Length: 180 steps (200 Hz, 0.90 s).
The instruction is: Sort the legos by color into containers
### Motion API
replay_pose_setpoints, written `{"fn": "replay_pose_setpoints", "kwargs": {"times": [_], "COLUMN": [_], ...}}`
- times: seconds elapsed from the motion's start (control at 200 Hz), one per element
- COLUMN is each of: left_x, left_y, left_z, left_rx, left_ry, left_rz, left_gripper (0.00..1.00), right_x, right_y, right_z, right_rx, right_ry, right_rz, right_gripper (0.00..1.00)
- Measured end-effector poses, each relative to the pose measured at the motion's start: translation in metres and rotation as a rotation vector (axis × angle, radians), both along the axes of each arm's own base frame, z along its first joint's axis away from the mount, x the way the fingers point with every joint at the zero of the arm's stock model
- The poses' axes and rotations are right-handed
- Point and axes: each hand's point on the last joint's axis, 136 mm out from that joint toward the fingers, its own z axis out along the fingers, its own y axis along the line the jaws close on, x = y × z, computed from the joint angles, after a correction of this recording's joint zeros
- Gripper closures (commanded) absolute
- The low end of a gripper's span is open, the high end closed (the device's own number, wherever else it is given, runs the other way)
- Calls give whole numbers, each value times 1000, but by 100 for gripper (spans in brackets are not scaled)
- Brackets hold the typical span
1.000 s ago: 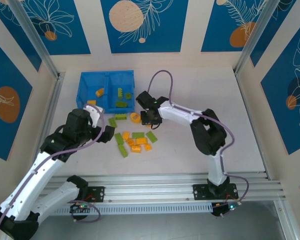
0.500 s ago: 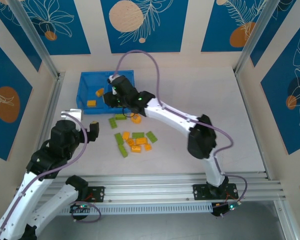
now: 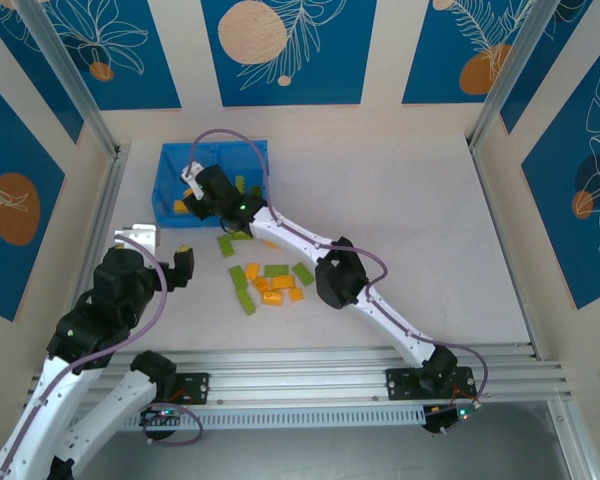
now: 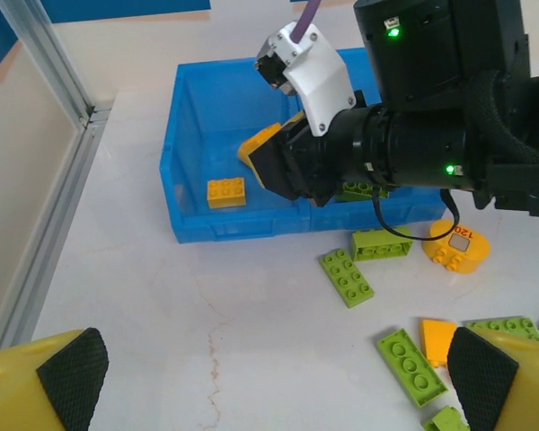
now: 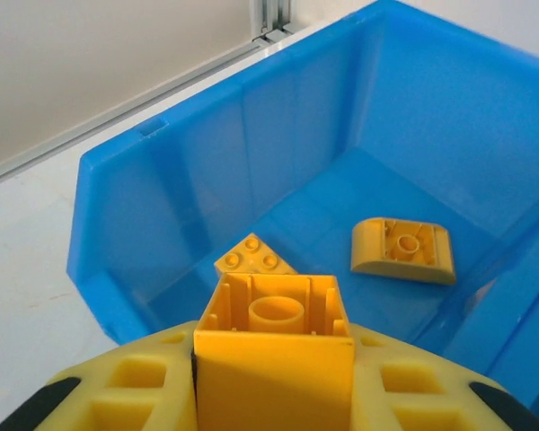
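Nearest to us, the left gripper [image 4: 274, 382] hangs over the bare table [image 4: 162, 341] with its fingers spread wide and nothing between them. Just to the right of it lie the loose legos [image 3: 270, 282], lime green and orange-yellow mixed together (a round orange piece [image 4: 456, 247] sits at their far edge, close to the bin's front wall). Farther out, the right gripper [image 5: 274, 391] reaches over the left compartment of the blue bin [image 5: 162, 180]. Its fingers are closed on an orange-yellow brick [image 5: 274, 337], pinched by two flat sides with the hollow underside turned to the wrist camera. Below it in that compartment lie a studded orange brick [image 5: 251, 256] and a curved orange piece [image 5: 402, 250], and a green brick [image 4: 361, 189] shows in the right compartment. We judge these bricks to be light, stiff and hard, unlikely to break from a short drop. They are smooth-walled, though, so they may slip or twist in a loose pinch. We would take each one across its plain opposite sides, near the middle, keeping off the studs and corners
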Motion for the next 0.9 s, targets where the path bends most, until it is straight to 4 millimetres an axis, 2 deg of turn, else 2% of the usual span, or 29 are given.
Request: {"fn": "replay_pose_setpoints", "kwargs": {"times": [0.1,0.16,0.325,0.435,0.535,0.635,0.725,0.815,0.9], "left_x": [0,0,1,3,4,8,14,24,36], "left_y": [0,0,2,2,1,-1,-7,-18,-33], "left_z": [-2,-3,-5,-7,-9,-14,-23,-40,-65], "left_rx": [-3,-6,-9,-7,-3,-2,-34,-94,-169], "left_ry": [8,10,17,26,38,58,101,182,292], "left_rz": [-3,0,8,9,10,8,16,28,57], "left_gripper": [0,0,0,0,0,0,0,0,0], "right_x": [6,8,7,0,-15,-38,-64,-93,-115], "right_y": [-1,-2,-2,-1,-3,-18,-48,-96,-150], "right_z": [-1,-2,-2,-3,12,53,113,181,220], "right_rx": [-24,-35,-42,-55,-55,-32,29,116,191], "right_ry": [-44,-56,-61,-42,7,65,92,98,108], "right_rz": [4,6,9,17,25,26,17,6,-19], "right_gripper": [51,48,48,49,49,47,43,40,37]}}
